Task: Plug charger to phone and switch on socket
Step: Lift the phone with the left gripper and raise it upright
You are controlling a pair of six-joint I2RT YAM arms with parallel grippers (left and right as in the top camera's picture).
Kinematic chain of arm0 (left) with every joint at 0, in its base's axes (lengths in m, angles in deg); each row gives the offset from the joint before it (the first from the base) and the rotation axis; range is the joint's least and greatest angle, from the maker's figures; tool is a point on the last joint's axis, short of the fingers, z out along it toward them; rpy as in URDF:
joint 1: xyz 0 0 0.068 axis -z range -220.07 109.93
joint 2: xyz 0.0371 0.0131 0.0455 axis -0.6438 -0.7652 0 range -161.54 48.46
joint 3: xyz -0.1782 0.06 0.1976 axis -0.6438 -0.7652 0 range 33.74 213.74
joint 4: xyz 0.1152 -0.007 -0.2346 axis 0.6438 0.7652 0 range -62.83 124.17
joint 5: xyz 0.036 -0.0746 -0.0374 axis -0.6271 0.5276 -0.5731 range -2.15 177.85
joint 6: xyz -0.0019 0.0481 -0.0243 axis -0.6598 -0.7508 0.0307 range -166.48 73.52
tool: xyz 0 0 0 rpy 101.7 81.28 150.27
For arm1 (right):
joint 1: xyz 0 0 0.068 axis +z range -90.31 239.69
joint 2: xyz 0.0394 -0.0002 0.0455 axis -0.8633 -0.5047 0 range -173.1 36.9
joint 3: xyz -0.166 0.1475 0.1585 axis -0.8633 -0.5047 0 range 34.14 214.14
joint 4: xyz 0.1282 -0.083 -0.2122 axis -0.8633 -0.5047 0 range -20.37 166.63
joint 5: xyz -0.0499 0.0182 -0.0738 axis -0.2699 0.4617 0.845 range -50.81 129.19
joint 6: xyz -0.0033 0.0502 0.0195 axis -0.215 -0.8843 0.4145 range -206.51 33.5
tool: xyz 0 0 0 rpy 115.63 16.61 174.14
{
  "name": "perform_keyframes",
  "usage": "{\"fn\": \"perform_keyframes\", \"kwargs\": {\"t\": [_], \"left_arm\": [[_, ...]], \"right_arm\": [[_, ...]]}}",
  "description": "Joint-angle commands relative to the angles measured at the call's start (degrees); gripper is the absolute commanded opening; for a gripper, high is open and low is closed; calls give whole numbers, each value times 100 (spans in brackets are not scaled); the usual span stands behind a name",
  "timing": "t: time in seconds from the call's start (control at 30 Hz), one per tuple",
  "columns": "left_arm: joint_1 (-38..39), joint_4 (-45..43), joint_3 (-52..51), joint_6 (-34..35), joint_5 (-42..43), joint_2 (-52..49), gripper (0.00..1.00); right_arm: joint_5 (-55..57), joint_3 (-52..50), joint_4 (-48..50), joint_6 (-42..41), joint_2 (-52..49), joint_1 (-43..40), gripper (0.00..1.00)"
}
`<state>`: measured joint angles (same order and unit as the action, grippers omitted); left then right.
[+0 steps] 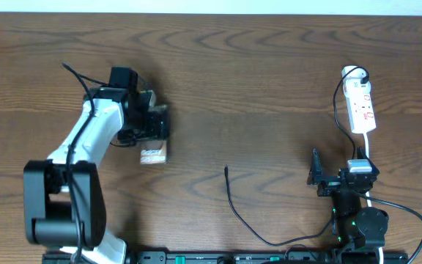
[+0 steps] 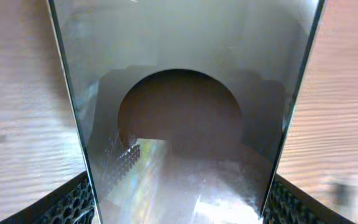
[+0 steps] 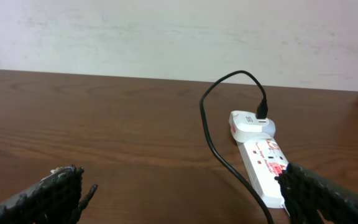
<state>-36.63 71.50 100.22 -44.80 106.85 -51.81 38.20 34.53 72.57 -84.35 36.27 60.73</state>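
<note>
We see a brown wooden surface (image 1: pixel 255 88) from above, with one robot arm at each side.

The left end effector (image 2: pixel 179 202) is closed on the phone (image 1: pixel 153 154). In its wrist view the glossy face fills the space between the two fingers (image 2: pixel 73 205), and both long edges of the phone meet the pads. From overhead, one end of the phone sticks out past the fingers, towards the near edge of the surface.

The right end effector (image 3: pixel 182 177) stands wide open and holds nothing – bare wood shows between its fingertips.

The socket (image 3: pixel 263 162) lies just ahead of the right end effector, off towards its right finger. It is a white strip with red markings and a white adapter at its far end. We cannot tell whether the switch is on.

The charger (image 1: pixel 228 194), a thin black cable, loops up out of that adapter. Its small plug tip lies loose on the surface – between the two end effectors, apart from both and not touching the phone.
</note>
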Motion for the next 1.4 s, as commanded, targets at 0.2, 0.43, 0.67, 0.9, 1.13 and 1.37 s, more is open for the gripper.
{"fn": "perform_keyframes", "kwargs": {"t": [0.2, 0.43, 0.67, 0.9, 1.13, 1.37], "left_arm": [[-15, -1248, 212, 3300, 3329, 643, 7], [-17, -2903, 212, 6061, 4778, 643, 7], [-17, -4942, 212, 8931, 5418, 643, 7], [-17, -6432, 212, 10883, 5685, 643, 7], [-28, -7191, 212, 11726, 5692, 643, 7], [-28, -7191, 212, 11761, 5711, 643, 8]], "right_arm": [[42, -7, -28, 68, 35, 31, 99], [42, -7, -28, 68, 35, 31, 99], [42, -7, -28, 68, 35, 31, 99], [42, -7, -31, 68, 35, 31, 99], [42, -7, -28, 68, 35, 31, 99], [42, -7, -28, 68, 35, 31, 99]]}}
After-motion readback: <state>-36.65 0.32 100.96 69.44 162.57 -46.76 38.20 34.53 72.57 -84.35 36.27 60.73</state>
